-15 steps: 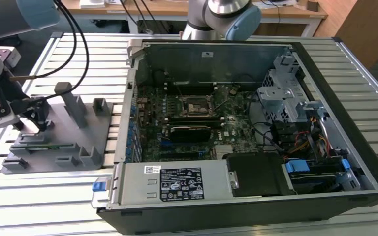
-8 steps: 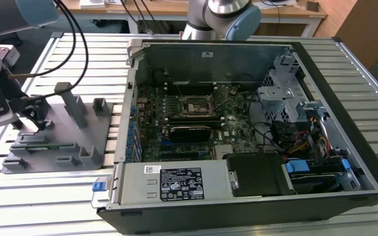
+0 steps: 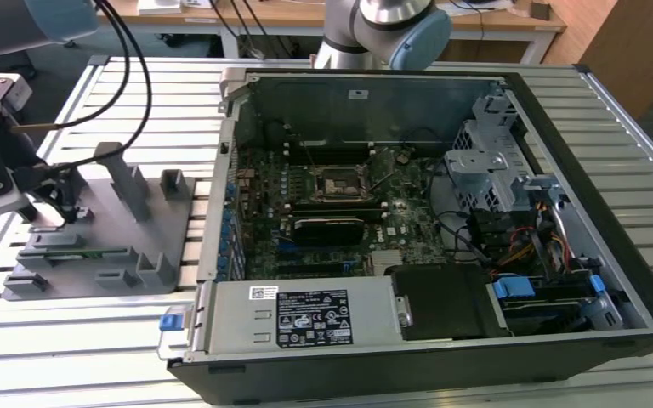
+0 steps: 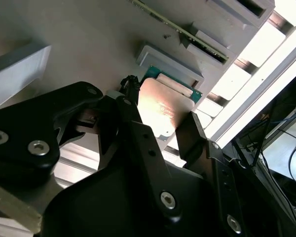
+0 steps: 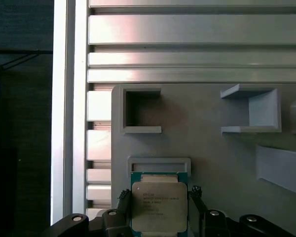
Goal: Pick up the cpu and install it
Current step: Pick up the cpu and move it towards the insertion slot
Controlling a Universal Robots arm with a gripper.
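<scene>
The cpu (image 5: pixel 159 210) is held at a corner of the grey plastic fixture (image 5: pixel 207 163), just beside a low raised grey lip. The fingers (image 5: pixel 123 197) of the gripper (image 5: pixel 159 193) are about half open, held against two opposite edges of the chip. Its pale metal top is turned flat toward the camera in the first wrist view, with a thin green border seen around the lid. Being square, it has no long axis, and its edges are lined up square with the fixture's lip and pockets. In the second wrist view the cpu (image 4: pixel 163 111) is seen at a slant between the black fingers (image 4: pixel 133 98) of the gripper (image 4: pixel 160 104). Whether it is resting on the fixture or raised off it cannot be told. A few short lines of dark print are carried on the lid, but no words can be made out.

In the exterior view the gripper (image 3: pixel 60 217) is placed over the fixture (image 3: pixel 111 234), which lies on the slatted metal surface (image 3: pixel 133 102) at the exterior view's left. A narrow green memory stick (image 3: pixel 77 252) is laid in a slot of the fixture. An open computer case (image 3: pixel 553 110) is set just beside the fixture, toward the exterior view's right. Inside it, the dark square socket (image 3: pixel 340 183) is seen well apart from the gripper. A black-and-white label (image 3: pixel 313 316) is fixed to the metal box at the case's near edge.
</scene>
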